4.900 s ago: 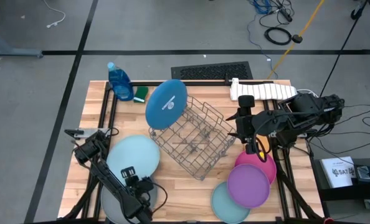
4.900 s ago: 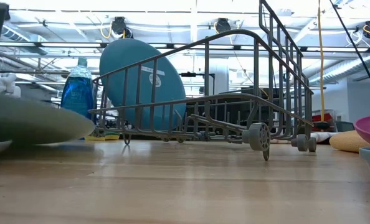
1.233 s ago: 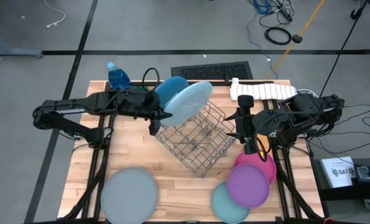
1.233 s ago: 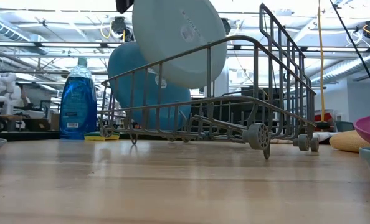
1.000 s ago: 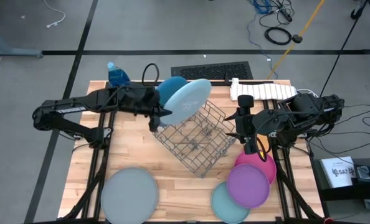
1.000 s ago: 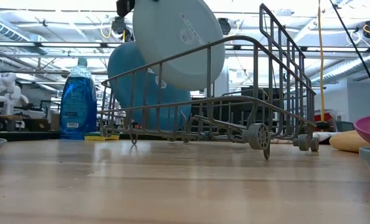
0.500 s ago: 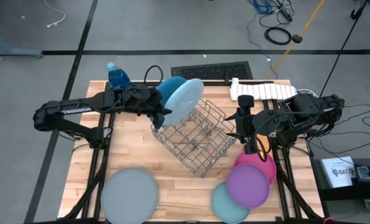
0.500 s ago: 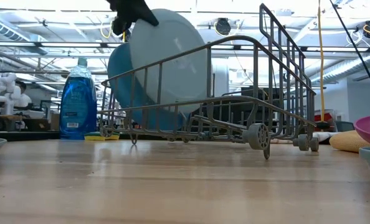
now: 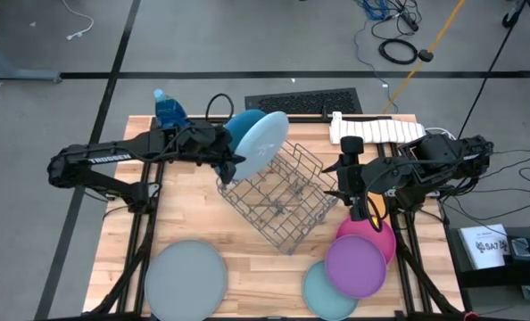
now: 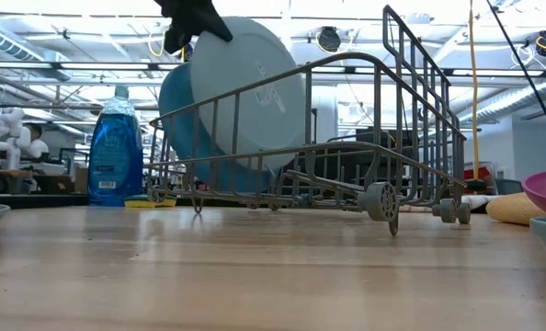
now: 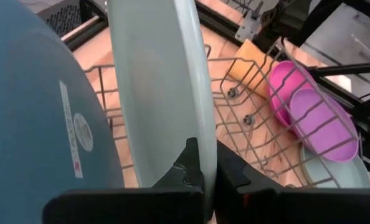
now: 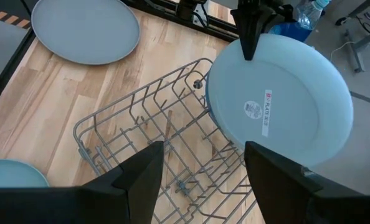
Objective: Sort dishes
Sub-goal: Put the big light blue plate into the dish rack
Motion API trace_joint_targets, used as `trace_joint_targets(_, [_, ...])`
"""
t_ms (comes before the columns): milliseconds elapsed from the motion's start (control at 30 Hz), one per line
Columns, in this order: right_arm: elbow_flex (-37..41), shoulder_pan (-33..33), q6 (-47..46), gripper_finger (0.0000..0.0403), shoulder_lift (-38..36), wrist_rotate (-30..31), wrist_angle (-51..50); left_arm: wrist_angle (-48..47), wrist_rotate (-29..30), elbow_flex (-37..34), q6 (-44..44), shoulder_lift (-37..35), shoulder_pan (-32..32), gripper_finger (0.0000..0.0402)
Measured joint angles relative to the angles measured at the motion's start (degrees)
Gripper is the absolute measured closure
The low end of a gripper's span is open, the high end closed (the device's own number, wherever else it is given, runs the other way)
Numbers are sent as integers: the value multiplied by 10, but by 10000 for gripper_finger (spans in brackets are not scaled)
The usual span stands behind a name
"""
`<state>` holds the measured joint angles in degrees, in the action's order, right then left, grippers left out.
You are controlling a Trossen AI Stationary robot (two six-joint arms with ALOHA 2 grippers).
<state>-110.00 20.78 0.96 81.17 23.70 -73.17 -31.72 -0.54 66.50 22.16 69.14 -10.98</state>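
My left gripper (image 9: 236, 160) is shut on a pale blue plate (image 9: 263, 141) standing on edge in the far-left end of the wire rack (image 9: 278, 198). Just behind it a blue plate (image 11: 29, 124) leans in the same rack. A grey plate (image 9: 186, 278) lies flat near the table's near-left corner. Pink (image 9: 376, 236), purple (image 9: 356, 265) and teal (image 9: 318, 292) plates lie overlapping near the near-right corner. My right gripper (image 12: 203, 186) is open, hovering at the rack's right side above the pink plate. My left gripper pinches the pale blue plate's rim (image 11: 200, 146) between its two fingers (image 11: 188, 167), at the plate's upper left edge. It comes from the table's left, slanting downward. The plate stands tilted on edge, its lower part (image 10: 255, 156) down among the rack's wires.
A blue soap bottle (image 9: 169, 109) stands at the far-left corner with a green sponge beside it. A white ribbed mat (image 9: 376, 129) and a black mat (image 9: 302, 101) lie along the far edge. An orange sponge (image 9: 378, 205) sits under the right arm. Bare wood shows between rack and grey plate.
My left gripper has moved up and across to the rack, bringing the pale blue plate from the table's near-left corner into it, next to the blue plate. The plate has tipped more upright. The gripper has closed on it.
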Motion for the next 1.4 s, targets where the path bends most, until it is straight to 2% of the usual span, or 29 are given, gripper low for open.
trace_joint_targets(1400, [0, 0, -12, 186, 0, 0, 0, -22, 12, 0, 28, 20, 1, 390])
